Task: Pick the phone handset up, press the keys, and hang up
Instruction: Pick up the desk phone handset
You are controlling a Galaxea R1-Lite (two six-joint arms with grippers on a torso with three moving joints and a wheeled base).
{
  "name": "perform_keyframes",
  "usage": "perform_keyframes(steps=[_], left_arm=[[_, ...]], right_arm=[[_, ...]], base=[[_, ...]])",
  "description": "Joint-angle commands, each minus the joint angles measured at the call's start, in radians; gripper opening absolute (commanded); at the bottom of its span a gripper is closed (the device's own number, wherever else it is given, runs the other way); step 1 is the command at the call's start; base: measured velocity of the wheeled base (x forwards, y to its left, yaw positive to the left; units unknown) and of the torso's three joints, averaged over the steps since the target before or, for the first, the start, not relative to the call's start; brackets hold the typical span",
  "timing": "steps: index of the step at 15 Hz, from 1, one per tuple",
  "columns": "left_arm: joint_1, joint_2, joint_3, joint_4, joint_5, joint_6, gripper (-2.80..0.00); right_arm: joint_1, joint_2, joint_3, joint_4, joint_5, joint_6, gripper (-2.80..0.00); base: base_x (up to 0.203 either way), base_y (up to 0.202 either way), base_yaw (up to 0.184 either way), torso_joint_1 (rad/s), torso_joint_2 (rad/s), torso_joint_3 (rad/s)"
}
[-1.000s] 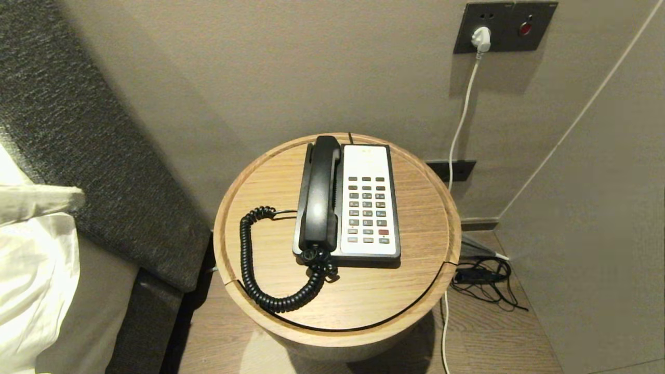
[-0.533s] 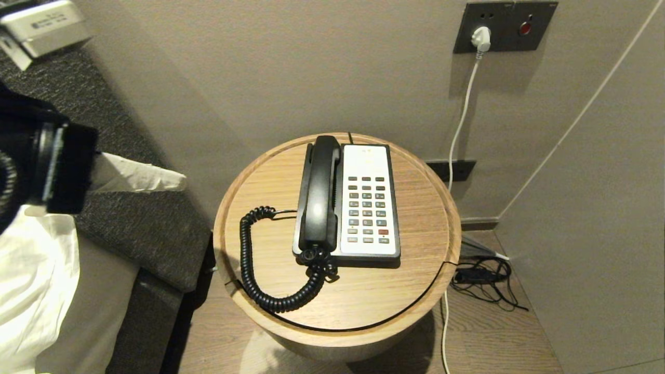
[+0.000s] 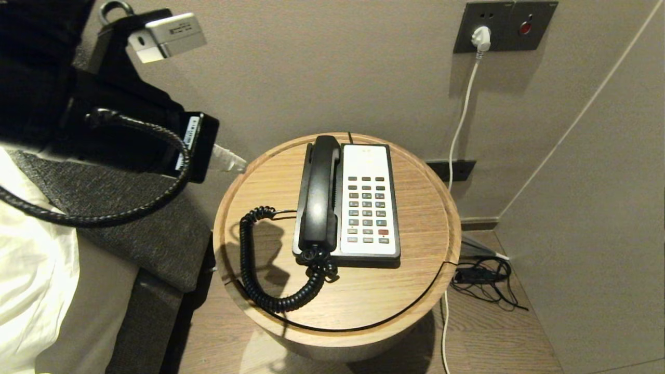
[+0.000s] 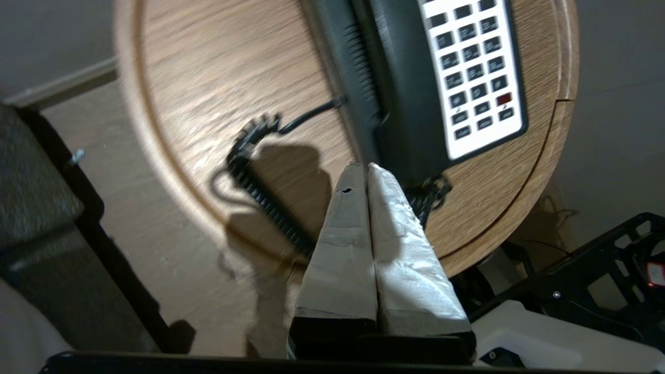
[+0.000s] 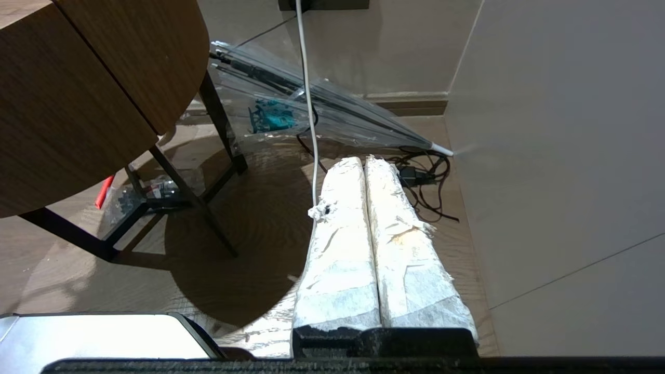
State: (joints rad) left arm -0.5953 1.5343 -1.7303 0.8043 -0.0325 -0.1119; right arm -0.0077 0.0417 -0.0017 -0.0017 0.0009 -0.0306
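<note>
The black phone handset lies in its cradle on the left side of the phone base, beside the white keypad. Its coiled cord loops over the round wooden table. My left gripper hovers shut and empty at the table's left rim, apart from the handset. In the left wrist view the gripper points at the near end of the handset, with the cord to one side. My right gripper hangs shut and empty low over the floor beside the table.
A grey padded headboard and white bedding stand left of the table. A white plug sits in the wall socket, and its cable drops to tangled black wires on the floor. A clear folded umbrella lies by the wall.
My left arm has swung in from the left edge toward the table, with its gripper staying shut. The phone and its cord have not moved.
</note>
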Motion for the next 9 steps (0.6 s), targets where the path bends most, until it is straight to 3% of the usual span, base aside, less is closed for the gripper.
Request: perform_keyframes(steps=[1, 4, 7, 8, 9], left_arm=[[-0.077, 0.084, -0.053, 0.008, 0.05, 0.0, -2.8], [-0.183, 0.16, -0.106, 0.019, 0.164, 0.0, -2.8], [-0.223, 0.235, -0.185, 0.071, 0.235, 0.0, -2.8], [-0.234, 0.25, -0.191, 0.069, 0.266, 0.0, -0.39], [-0.238, 0.257, -0.192, 0.068, 0.287, -0.004, 0.0]], right_arm=[[0.0, 0.0, 0.0, 0.0, 0.001, 0.0, -2.8], [0.0, 0.0, 0.0, -0.001, 0.001, 0.0, -2.8], [0.0, 0.0, 0.0, -0.001, 0.001, 0.0, -2.8], [0.0, 0.0, 0.0, 0.0, 0.001, 0.0, -2.8], [0.0, 0.0, 0.0, 0.0, 0.001, 0.0, -2.8]], base=[[0.0, 0.0, 0.0, 0.0, 0.0, 0.0], [0.0, 0.0, 0.0, 0.0, 0.0, 0.0], [0.0, 0.0, 0.0, 0.0, 0.0, 0.0], [0.0, 0.0, 0.0, 0.0, 0.0, 0.0], [0.0, 0.0, 0.0, 0.0, 0.0, 0.0]])
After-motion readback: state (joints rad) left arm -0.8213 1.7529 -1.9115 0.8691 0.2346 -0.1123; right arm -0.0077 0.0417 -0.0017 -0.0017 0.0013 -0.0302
